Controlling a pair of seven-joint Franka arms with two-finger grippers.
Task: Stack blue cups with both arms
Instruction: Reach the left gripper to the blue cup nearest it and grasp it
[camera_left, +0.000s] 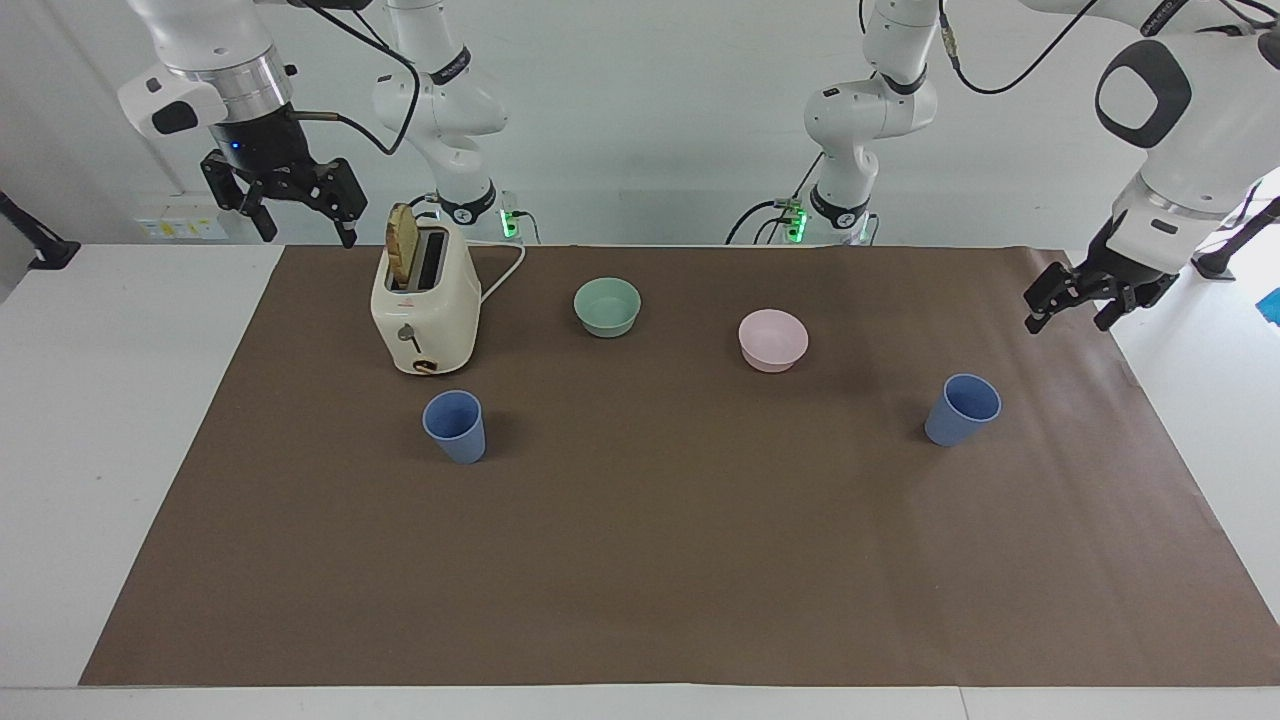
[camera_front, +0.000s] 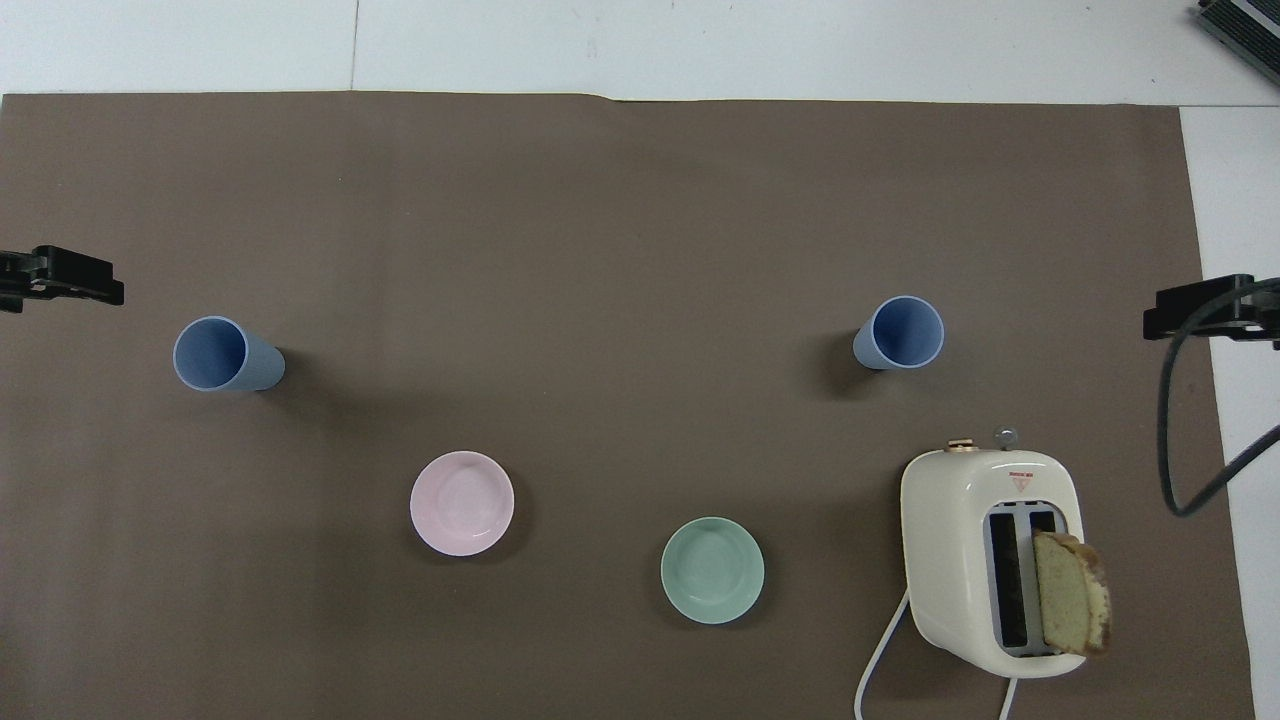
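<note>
Two blue cups stand upright and apart on the brown mat. One cup (camera_left: 456, 425) (camera_front: 905, 333) is just farther from the robots than the toaster. The other cup (camera_left: 962, 409) (camera_front: 222, 355) is toward the left arm's end. My left gripper (camera_left: 1066, 325) (camera_front: 60, 280) hangs open and empty in the air over the mat's edge at the left arm's end, apart from that cup. My right gripper (camera_left: 308, 238) (camera_front: 1210, 308) waits open and empty, high over the mat's edge beside the toaster.
A cream toaster (camera_left: 424, 305) (camera_front: 990, 555) with a bread slice in one slot stands toward the right arm's end. A mint-green bowl (camera_left: 607, 306) (camera_front: 712, 570) and a pink bowl (camera_left: 773, 339) (camera_front: 462, 502) sit near the robots.
</note>
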